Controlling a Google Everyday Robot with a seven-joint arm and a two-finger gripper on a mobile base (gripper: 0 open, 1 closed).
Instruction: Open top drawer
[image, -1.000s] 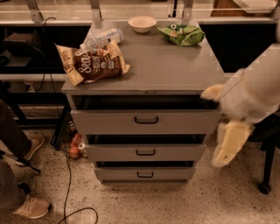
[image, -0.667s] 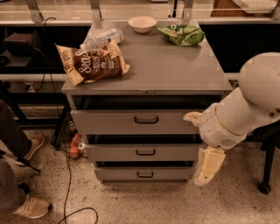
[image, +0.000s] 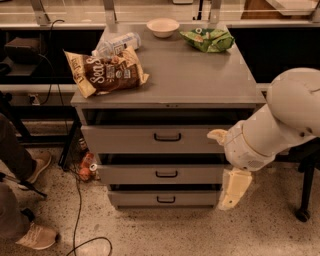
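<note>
Grey metal cabinet (image: 165, 82) fills the middle of the frame, with three grey drawers stacked in its front. The top drawer (image: 130, 140), the widest and tallest-fronted, sits just under the cabinet's flat top, and a dark band shows between the two. Its small black bar handle (image: 167, 136) is centred on the front and nothing touches it. The right end of this front is hidden behind the white robot arm (image: 272, 127). That arm comes in from the right edge of the frame, where its rounded upper part is cut off.

The cream-coloured gripper (image: 234, 189) hangs low at the cabinet's lower right corner, beside the narrower middle drawer (image: 150, 175) and the bottom drawer (image: 150, 199). It is well apart from the top handle. The gripper is open.

On the cabinet top, a brown crinkled snack bag (image: 107, 74) lies at the left. A clear plastic bottle (image: 116, 44) lies just behind it, partly covered. A pale round bowl (image: 163, 27) and a green bag (image: 207, 39) sit along the back edge.

At the left edge, a person's legs and light shoes (image: 32, 235) are cut off by the frame. Small orange items (image: 86, 167) on the speckled floor beside the cabinet are too blurred to identify.
</note>
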